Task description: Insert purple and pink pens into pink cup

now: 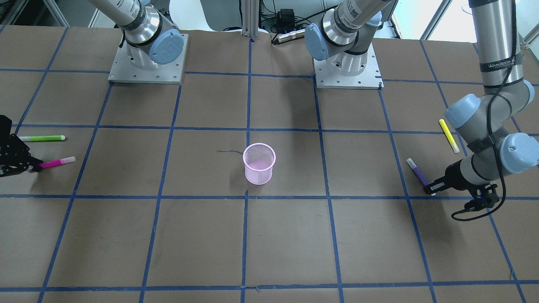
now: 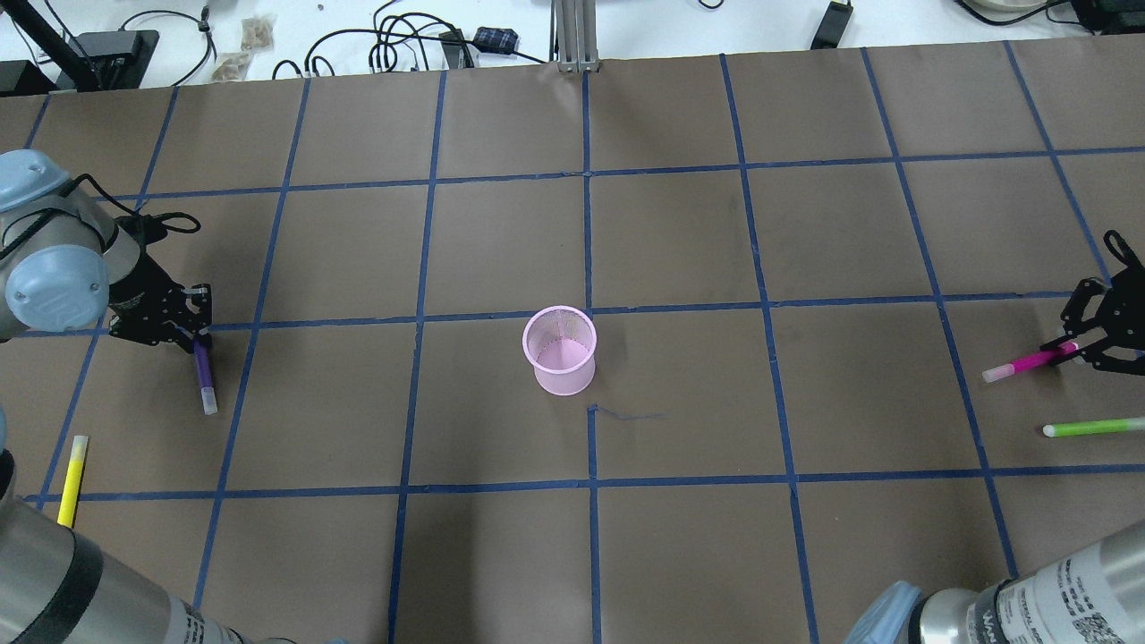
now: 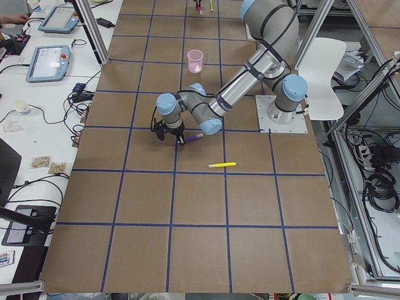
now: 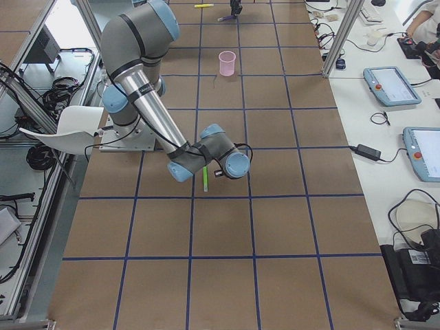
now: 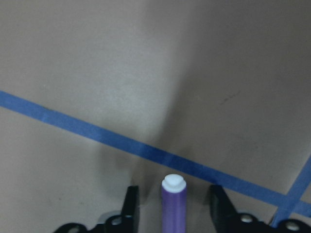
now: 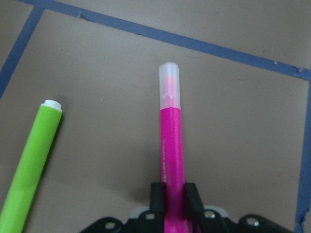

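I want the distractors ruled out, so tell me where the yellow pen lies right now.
In the overhead view the yellow pen lies flat at the far left, on the robot's left side, nearer the robot than the purple pen.

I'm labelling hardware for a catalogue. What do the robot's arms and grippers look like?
Silver tubes, pale blue joint caps. The left arm has a black cable and lettered band. The left gripper and right gripper are black two-finger linkages.

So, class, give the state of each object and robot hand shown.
left hand: open around purple pen.
right hand: shut on pink pen.
purple pen: lying flat, ungripped.
pink pen: gripped at one end.
green pen: lying flat, untouched.
yellow pen: lying flat, untouched.
pink cup: upright, empty.
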`<state>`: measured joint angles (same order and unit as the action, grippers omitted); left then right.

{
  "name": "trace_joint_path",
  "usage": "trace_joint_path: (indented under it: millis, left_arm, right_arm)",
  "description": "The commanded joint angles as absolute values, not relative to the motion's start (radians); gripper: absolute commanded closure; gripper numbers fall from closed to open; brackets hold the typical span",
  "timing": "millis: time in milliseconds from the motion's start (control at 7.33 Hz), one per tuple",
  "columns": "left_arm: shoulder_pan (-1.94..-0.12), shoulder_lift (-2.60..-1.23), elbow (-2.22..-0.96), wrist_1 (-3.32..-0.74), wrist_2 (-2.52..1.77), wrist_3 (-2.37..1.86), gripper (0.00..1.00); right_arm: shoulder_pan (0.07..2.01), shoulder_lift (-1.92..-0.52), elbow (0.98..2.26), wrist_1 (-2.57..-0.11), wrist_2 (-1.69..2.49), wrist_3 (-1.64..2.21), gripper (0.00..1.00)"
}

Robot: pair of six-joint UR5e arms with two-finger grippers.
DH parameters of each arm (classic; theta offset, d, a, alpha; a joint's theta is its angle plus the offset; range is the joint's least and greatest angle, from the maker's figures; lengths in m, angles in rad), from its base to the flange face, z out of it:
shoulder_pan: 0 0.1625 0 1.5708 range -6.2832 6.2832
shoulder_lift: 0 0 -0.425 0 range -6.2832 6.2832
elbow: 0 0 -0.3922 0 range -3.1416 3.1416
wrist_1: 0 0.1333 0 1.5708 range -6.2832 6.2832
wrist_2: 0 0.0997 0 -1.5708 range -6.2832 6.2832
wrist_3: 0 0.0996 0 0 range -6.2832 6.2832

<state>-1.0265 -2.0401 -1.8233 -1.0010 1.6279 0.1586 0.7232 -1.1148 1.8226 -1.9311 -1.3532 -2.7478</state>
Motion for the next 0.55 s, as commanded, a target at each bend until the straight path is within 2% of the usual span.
trace_joint_path:
  millis: [0, 136, 409]
  left_arm:
    - [-1.028, -2.039, -1.818, -1.014, 1.629, 0.161, 1.00]
    - [-1.028, -2.033, -1.815, -1.009, 1.628, 0.164, 1.00]
    - [-1.054, -1.994, -1.720, -1.070, 1.624, 0.163, 1.00]
  right_arm:
    - [0.721, -1.129, 1.798, -1.919, -1.356, -2.677, 0.95]
    - [0.722, -1.161, 1.760, -1.904, -1.356, -2.618, 0.97]
    - [0.739, -1.263, 1.711, -1.791, -1.350, -2.484, 0.97]
